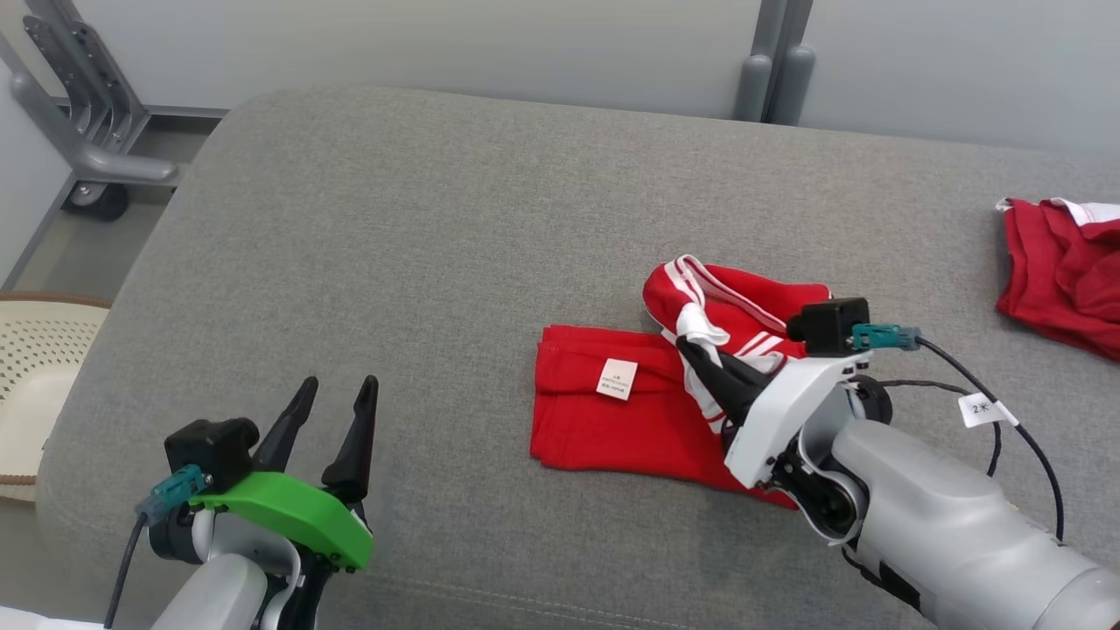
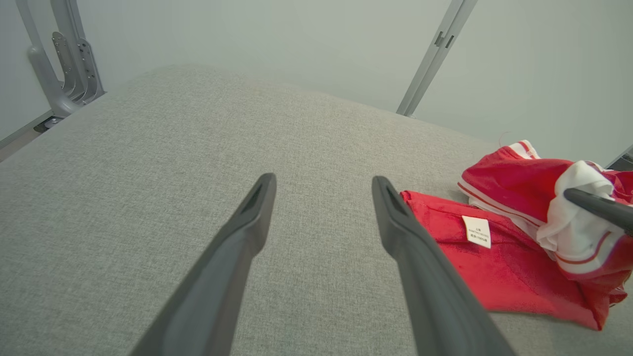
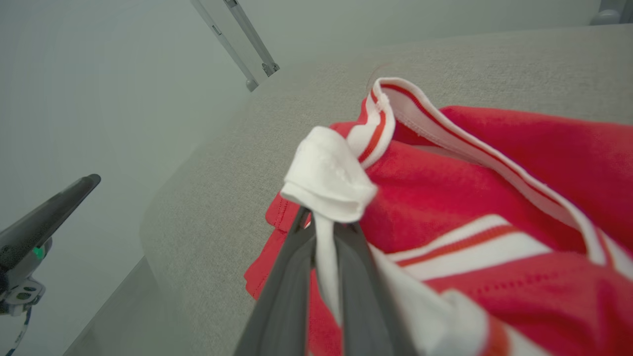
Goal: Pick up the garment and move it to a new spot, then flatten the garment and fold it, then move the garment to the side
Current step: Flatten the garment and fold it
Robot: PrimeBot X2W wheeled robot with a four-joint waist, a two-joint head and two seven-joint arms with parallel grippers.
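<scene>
The red garment (image 1: 595, 420) is lying on the grey padded surface (image 1: 394, 245), a little off the middle of the head view toward 4 o'clock. Its lower part is lying fairly flat, with a white label (image 1: 617, 378) facing up. The part with the white stripes is bunching up at the garment's 1 o'clock side.

The right end effector (image 1: 687, 348) is reaching in from 5 o'clock. Its fingers are closing narrowly on a white strip of trim (image 3: 329, 175) and are lifting that fold clear of the cloth beneath. In the right wrist view the white cloth is running down between the two dark fingers (image 3: 292, 277) and is puffing out just above their tips.

The left end effector (image 1: 339, 385) is hovering at 7 o'clock in the head view, well apart from the garment. It is holding nothing and its fingers are standing wide. In the left wrist view the bare grey surface is showing between the fingers (image 2: 237, 247), and the garment is sitting off at 4 o'clock.

A second red garment (image 1: 1063, 271) is lying crumpled at the 3 o'clock edge of the head view. A pale perforated basket (image 1: 35, 367) is sitting beside the surface at 9 o'clock. A grey metal frame (image 1: 79, 105) is standing at 10 o'clock.
</scene>
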